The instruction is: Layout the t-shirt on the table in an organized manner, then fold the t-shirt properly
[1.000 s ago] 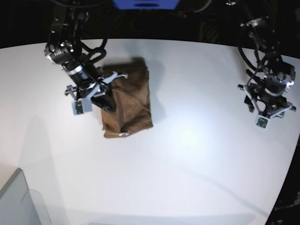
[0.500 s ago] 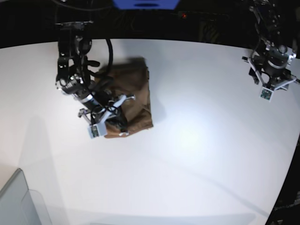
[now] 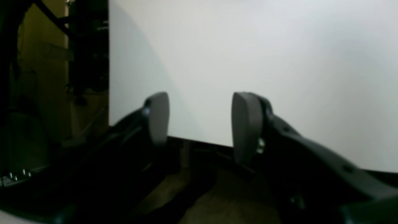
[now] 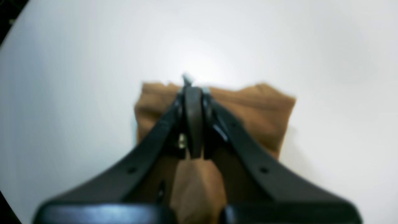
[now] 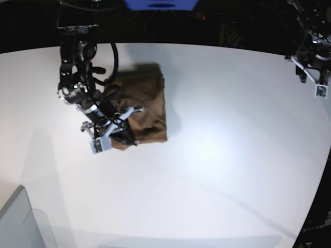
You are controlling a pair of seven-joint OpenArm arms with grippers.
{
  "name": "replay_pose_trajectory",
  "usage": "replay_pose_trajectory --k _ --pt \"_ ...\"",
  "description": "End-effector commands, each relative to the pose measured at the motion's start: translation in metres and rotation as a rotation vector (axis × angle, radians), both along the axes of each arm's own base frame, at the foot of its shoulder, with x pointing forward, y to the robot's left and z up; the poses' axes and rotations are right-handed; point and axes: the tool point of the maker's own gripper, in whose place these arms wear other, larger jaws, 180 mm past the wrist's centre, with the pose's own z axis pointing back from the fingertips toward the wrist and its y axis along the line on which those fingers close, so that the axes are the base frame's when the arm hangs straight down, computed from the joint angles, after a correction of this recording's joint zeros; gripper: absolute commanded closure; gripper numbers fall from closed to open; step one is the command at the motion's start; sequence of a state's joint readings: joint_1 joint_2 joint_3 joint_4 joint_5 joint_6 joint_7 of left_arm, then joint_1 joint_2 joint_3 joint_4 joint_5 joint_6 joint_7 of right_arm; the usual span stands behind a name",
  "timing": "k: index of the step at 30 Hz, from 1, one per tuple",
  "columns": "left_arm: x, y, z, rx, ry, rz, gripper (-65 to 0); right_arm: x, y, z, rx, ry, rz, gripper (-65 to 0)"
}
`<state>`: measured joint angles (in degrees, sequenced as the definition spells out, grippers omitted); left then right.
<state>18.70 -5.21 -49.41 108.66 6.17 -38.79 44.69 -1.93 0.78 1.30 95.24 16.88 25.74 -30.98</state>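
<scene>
The tan-brown t-shirt (image 5: 147, 106) lies folded into a small rectangle on the white table (image 5: 217, 170), left of centre. My right gripper (image 5: 125, 136) is at the shirt's near left corner. In the right wrist view its jaws are pressed together (image 4: 192, 93) with nothing between them. The cloth lies flat. My left gripper (image 5: 314, 72) is far off at the table's far right edge. In the left wrist view it is open and empty (image 3: 201, 121) above the table (image 3: 279, 62).
A translucent grey bin (image 5: 20, 222) stands at the near left corner. A blue object (image 5: 160, 4) sits beyond the far edge. The table's dark curved edge runs close under my left gripper (image 3: 199, 144).
My right gripper moved from the shirt's left side to its near left corner, and that edge shifted slightly. My left arm drew back to the far right edge.
</scene>
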Motion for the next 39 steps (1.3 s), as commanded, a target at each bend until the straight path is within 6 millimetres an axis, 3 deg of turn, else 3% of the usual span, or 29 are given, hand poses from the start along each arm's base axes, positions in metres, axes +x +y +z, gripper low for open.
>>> replay_pose_trajectory --k 1,5,13,24,28,35,39 --pt "0.006 0.003 0.012 0.021 -0.039 -0.009 -31.2 0.006 0.004 0.022 0.021 -0.068 0.010 0.0" --pt "0.003 0.001 0.009 0.016 -0.032 -0.007 -31.2 0.009 0.003 0.027 0.021 -0.082 0.008 0.0" --pt "-0.014 0.002 0.001 0.020 0.013 -0.012 -31.2 0.019 0.002 -0.010 0.039 0.009 -0.003 0.0" --pt "-0.017 0.002 -0.001 0.016 0.022 -0.008 -31.2 0.042 -0.009 -0.050 0.068 0.079 -0.039 0.0" --pt "-0.017 0.002 -0.001 0.016 0.022 -0.008 -31.2 0.043 -0.016 -0.031 0.050 0.021 -0.040 0.0" --pt "-0.012 -0.004 0.005 0.001 -0.008 -0.017 -31.2 0.011 -0.030 0.040 0.034 -0.172 -0.083 0.0" --pt "-0.021 -0.016 0.005 -0.061 -0.022 -0.038 -31.1 -0.021 -0.051 0.038 0.005 -0.159 -0.138 0.0"
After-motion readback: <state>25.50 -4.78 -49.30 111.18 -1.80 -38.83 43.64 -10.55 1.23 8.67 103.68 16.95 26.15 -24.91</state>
